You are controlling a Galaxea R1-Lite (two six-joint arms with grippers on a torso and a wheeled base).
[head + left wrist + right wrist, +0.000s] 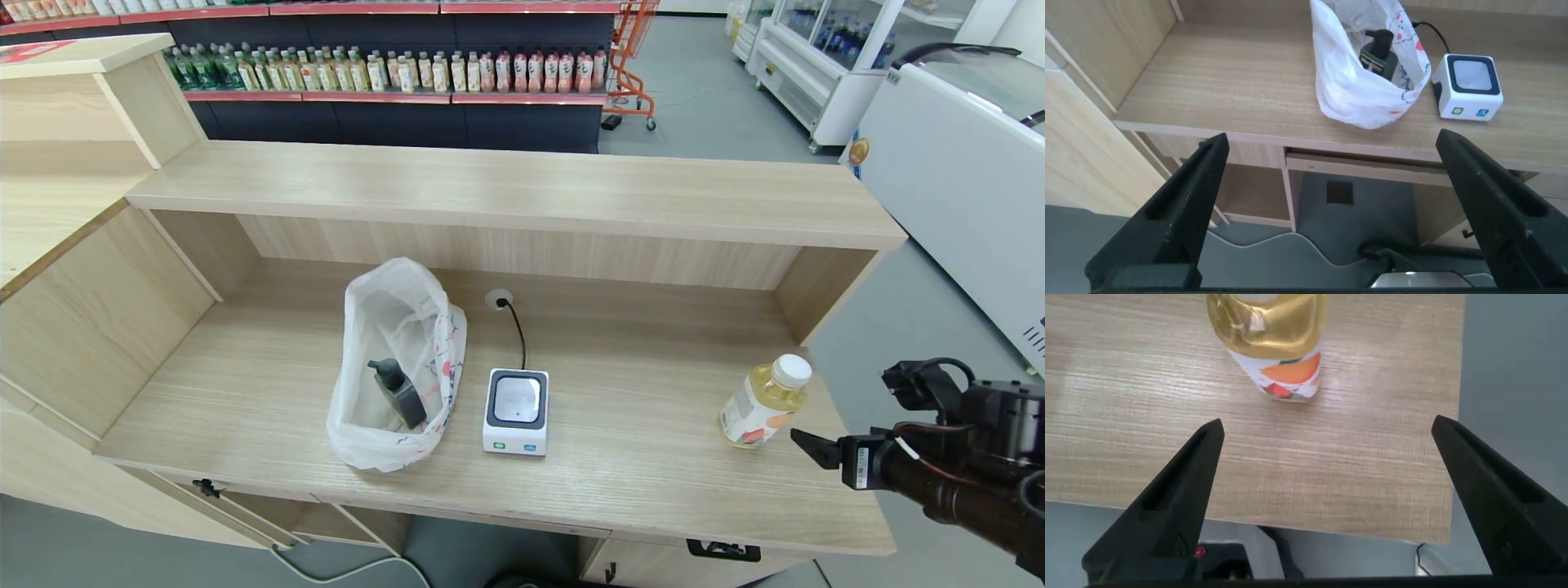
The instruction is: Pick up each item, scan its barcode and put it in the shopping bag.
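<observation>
While right claw (1327, 429) hangs off counter (653, 482) edge, jaws spread wide, empty, yellow drink bottle (765, 402) stands upright just ahead of it, not touching. Left claw (1333, 140) likewise wide open, empty. Shopping bag (1360, 82) holding dark pump bottle (1378, 55) sits well ahead of left claw, scanner (1466, 86) just beside bag.
</observation>
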